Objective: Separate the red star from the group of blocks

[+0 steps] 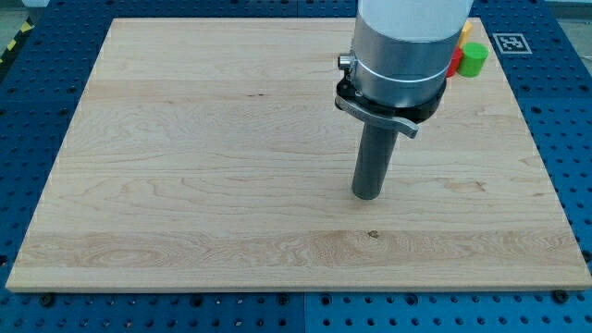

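My tip [367,195] rests on the wooden board [203,166], right of its middle and toward the view's bottom. The group of blocks sits at the view's top right and is mostly hidden behind the arm's silver body. A green block [474,59], round-looking, shows beside the arm. A sliver of a red block [455,62] shows just left of it; its shape cannot be made out. A bit of a yellow block [466,30] shows above them. My tip is well below and to the left of these blocks, touching none.
The board lies on a blue perforated table [564,111]. A white square marker tag [509,43] lies off the board at the view's top right. The arm's wide silver and black body [398,55] covers the board's upper right part.
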